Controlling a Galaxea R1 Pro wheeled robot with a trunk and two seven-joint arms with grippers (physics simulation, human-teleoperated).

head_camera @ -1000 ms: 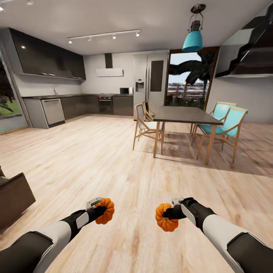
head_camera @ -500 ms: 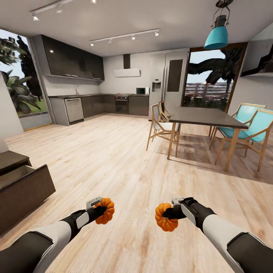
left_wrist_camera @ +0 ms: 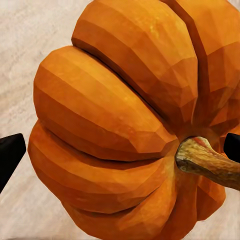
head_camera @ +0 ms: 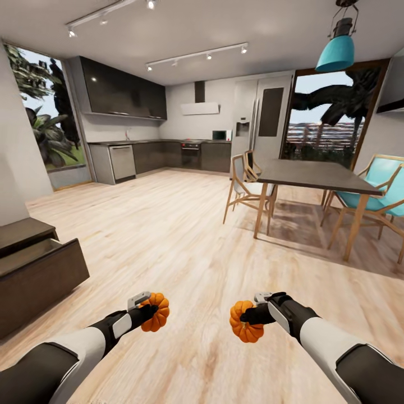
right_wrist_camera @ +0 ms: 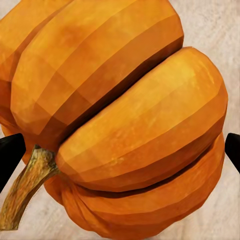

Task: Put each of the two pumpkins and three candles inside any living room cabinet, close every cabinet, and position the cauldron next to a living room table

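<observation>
While gripped, pumpkin [head_camera: 155, 312] inside left pincer [head_camera: 147, 312]

Left pumpkin [head_camera: 155, 312] orange, ribbed, brown stem [left_wrist_camera: 207, 161]. Right pumpkin [head_camera: 245, 321] orange, tan-brown stem [right_wrist_camera: 25, 187]. Cabinet [head_camera: 33, 278] at 9 o'clock dark brown. Floor [head_camera: 168, 235] pale wood planks. Pendant lamp [head_camera: 335, 51] at 1 o'clock teal. Chairs [head_camera: 376, 196] teal or white, wood-framed.

Both arms fwd, left tool [head_camera: 147, 312] & right tool [head_camera: 249, 316] clamped round loads.
</observation>
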